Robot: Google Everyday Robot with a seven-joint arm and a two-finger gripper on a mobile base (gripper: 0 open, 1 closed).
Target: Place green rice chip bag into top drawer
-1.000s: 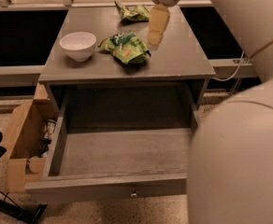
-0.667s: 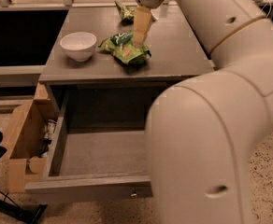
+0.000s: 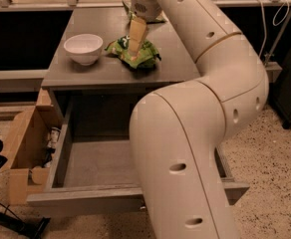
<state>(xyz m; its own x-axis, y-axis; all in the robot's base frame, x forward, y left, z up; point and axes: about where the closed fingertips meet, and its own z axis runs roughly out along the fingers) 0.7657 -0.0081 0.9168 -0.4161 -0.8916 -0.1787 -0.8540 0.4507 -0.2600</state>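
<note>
Camera view: green rice chip bag (image 3: 148, 59) lies on the tabletop (image 3: 178, 59), just right of the white bowl (image 3: 83, 48); its lettering cannot be read; top drawer (image 3: 85, 199) stands pulled out below. Versus 0.7 s ago: arm swung further across; gripper (image 3: 133, 53) lower, tip over the bag; whether it grips, cannot tell.
</note>
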